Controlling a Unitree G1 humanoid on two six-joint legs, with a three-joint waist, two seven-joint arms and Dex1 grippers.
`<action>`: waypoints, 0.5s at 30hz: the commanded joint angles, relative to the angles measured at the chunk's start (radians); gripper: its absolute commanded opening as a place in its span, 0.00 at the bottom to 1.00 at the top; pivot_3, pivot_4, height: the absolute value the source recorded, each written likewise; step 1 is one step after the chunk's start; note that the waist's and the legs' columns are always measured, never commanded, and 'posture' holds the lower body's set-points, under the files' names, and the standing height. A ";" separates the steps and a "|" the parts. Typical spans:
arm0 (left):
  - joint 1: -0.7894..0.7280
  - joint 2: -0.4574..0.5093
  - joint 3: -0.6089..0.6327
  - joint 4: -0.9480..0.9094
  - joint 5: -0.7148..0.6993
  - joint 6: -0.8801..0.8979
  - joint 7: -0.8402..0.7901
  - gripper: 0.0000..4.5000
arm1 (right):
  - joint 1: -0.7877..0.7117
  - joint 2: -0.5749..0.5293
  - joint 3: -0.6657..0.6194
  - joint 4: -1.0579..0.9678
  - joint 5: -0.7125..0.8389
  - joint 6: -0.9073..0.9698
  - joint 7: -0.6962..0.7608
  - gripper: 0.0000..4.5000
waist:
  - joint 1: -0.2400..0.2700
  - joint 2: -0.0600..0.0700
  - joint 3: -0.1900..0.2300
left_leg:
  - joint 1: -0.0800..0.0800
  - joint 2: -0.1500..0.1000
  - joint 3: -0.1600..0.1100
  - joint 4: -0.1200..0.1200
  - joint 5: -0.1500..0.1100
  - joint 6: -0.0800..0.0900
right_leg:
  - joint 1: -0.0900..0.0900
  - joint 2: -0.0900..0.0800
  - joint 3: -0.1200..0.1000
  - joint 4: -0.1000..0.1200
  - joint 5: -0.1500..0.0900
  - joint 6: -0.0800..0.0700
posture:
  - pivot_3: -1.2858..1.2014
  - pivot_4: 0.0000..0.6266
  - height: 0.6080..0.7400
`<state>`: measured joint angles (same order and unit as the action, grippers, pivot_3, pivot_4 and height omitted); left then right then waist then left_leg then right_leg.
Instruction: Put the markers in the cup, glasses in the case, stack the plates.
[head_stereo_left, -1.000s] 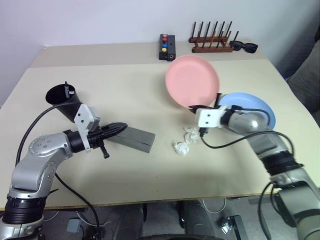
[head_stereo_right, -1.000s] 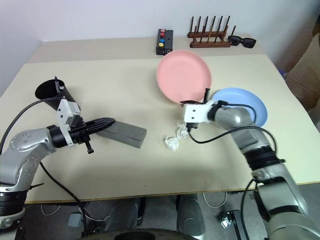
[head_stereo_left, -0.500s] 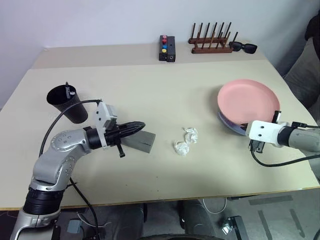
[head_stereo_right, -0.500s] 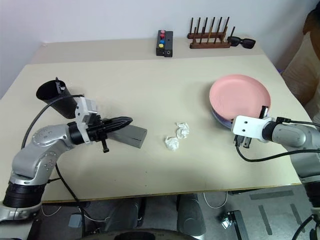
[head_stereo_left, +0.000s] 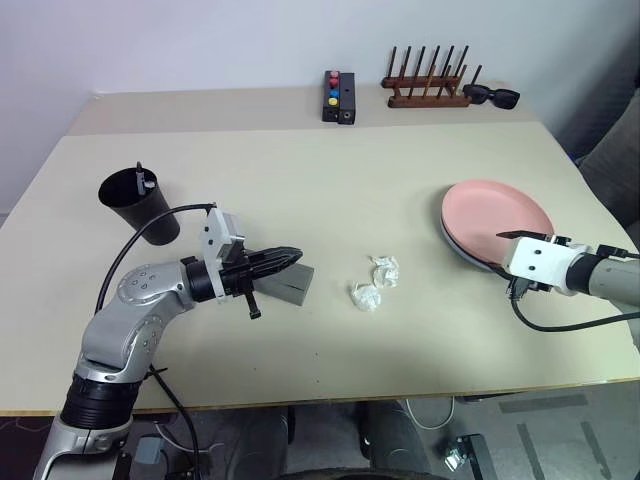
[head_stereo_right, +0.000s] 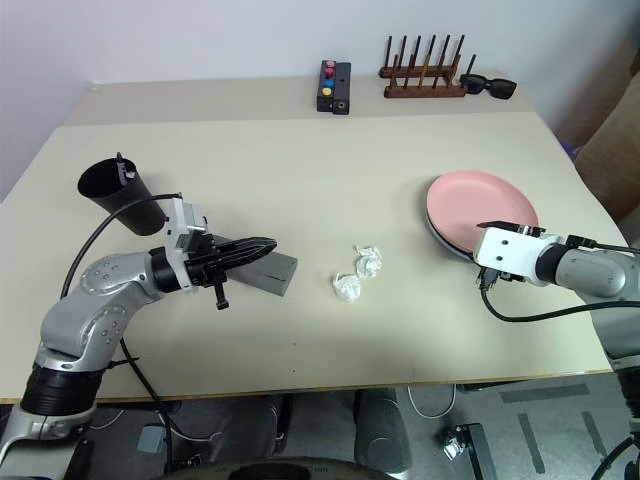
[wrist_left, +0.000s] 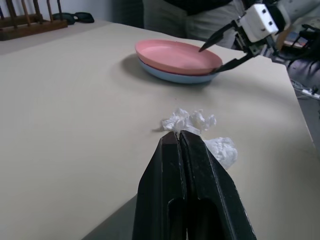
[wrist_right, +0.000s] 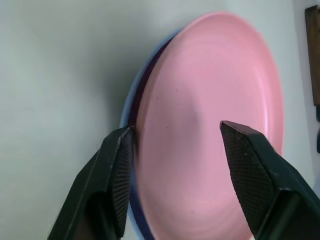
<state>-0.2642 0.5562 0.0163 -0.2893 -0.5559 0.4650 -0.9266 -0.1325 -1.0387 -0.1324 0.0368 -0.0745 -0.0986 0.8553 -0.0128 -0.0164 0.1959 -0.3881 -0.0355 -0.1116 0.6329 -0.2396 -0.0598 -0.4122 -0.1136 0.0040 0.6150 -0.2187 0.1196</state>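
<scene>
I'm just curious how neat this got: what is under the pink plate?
A light blue plate lies under the pink plate; only its rim shows at the edge. The rest of it is covered. The right gripper stands open at the stack's edge.

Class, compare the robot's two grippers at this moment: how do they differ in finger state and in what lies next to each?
The left gripper has its fingers pressed shut; the right gripper has its fingers spread open. The left gripper sits over the grey case and points toward the crumpled tissues; the right gripper sits at the near rim of the pink plate, which lies on the blue plate. Neither holds anything. Both have two black fingers.
</scene>
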 joint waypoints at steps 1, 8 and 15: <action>-0.024 -0.008 0.019 0.008 0.009 -0.038 0.013 0.00 | -0.013 0.045 -0.076 -0.181 0.226 0.121 0.065 0.63 | -0.004 0.000 0.000 | 0.000 0.000 0.000 0.000 0.000 0.000 | 0.000 0.000 0.000 0.000 0.000 0.000 | 0.52 0.24 0.95; -0.010 -0.004 0.024 -0.041 -0.001 -0.017 0.043 0.00 | -0.047 0.231 0.069 -0.364 0.379 0.419 0.016 0.99 | 0.001 -0.001 0.000 | 0.000 0.000 -0.001 0.000 0.000 0.000 | 0.001 0.000 -0.001 -0.001 0.000 0.000 | 0.52 0.24 0.95; -0.001 0.009 0.038 -0.104 -0.032 0.036 0.086 0.00 | -0.114 0.410 0.141 -0.285 0.364 0.543 -0.115 0.99 | 0.002 -0.001 0.000 | 0.000 0.000 -0.002 0.000 0.000 0.000 | 0.001 0.000 -0.001 -0.001 0.000 0.000 | 0.52 0.24 0.95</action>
<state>-0.2671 0.5570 0.0237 -0.3477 -0.5688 0.4927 -0.8546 -0.2322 -0.6416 0.0264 -0.2602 0.2856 0.4169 0.7701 -0.0108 -0.0172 0.1961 -0.3881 -0.0356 -0.1135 0.6330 -0.2399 -0.0595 -0.4114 -0.1135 0.0030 0.6143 -0.2188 0.1198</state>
